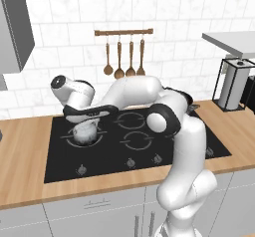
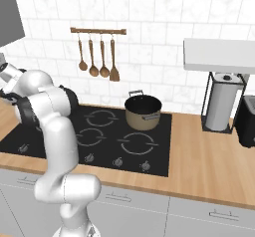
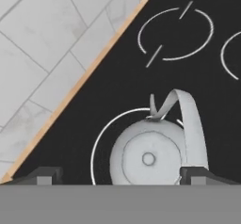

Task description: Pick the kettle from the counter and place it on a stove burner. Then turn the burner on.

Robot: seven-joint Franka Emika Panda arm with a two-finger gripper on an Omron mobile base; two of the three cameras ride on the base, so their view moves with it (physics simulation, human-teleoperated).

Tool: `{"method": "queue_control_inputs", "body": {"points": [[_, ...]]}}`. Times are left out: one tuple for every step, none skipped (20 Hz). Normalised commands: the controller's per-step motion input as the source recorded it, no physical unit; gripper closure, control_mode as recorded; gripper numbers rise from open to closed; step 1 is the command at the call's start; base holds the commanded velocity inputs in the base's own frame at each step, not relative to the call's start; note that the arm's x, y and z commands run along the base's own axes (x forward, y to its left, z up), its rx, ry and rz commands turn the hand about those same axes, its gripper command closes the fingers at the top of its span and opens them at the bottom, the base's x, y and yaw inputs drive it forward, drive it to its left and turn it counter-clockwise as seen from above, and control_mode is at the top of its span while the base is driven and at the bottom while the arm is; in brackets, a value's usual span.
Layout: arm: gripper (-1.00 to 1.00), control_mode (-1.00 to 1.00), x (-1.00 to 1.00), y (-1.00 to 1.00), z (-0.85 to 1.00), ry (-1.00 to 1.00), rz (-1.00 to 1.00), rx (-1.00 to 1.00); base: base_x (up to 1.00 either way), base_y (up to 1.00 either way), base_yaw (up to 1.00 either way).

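You have the kettle (image 3: pixel 149 158) standing on the left stove burner (image 3: pixel 101 138), off the bench (image 1: pixel 22 151), with the end effector (image 3: pixel 121 175) released just above it, so only switching the burner on remains.

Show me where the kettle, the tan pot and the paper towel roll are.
kettle (image 3: pixel 148 158), hand view, lid knob
tan pot (image 2: pixel 143 116), right base view, front wall
paper towel roll (image 2: pixel 218 106), right base view, side of roll
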Motion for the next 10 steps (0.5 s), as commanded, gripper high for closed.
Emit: {"method": "queue_control_inputs", "body": {"points": [[-1.0,-1.0,-0.32,0.09,0.0,0.0,-0.09,0.0,0.0,0.0,0.0],[-1.0,-1.0,-0.32,0.08,0.0,0.0,-0.09,0.0,0.0,0.0,0.0],[-1.0,-1.0,-0.29,0.06,0.0,0.0,-0.09,0.0,0.0,0.0,0.0],[-1.0,-1.0,-0.29,0.04,0.0,0.0,-0.1,0.0,0.0,0.0,0.0],[-1.0,-1.0,-0.3,0.03,0.0,0.0,-0.09,0.0,0.0,0.0,0.0],[-1.0,-1.0,-0.31,0.0,0.0,0.0,-0.1,0.0,0.0,0.0,0.0],[-1.0,-1.0,-0.36,0.0,0.0,0.0,-0.1,0.0,0.0,0.0,0.0],[-1.0,-1.0,-0.44,0.0,0.04,0.0,-0.1,0.0,0.0,0.0,0.0],[-1.0,-1.0,-0.57,0.0,0.04,0.0,-0.09,0.0,0.0,0.0,0.0],[-1.0,-1.0,-0.66,0.0,0.0,0.0,-0.08,0.0,0.0,0.0,0.0]]}}
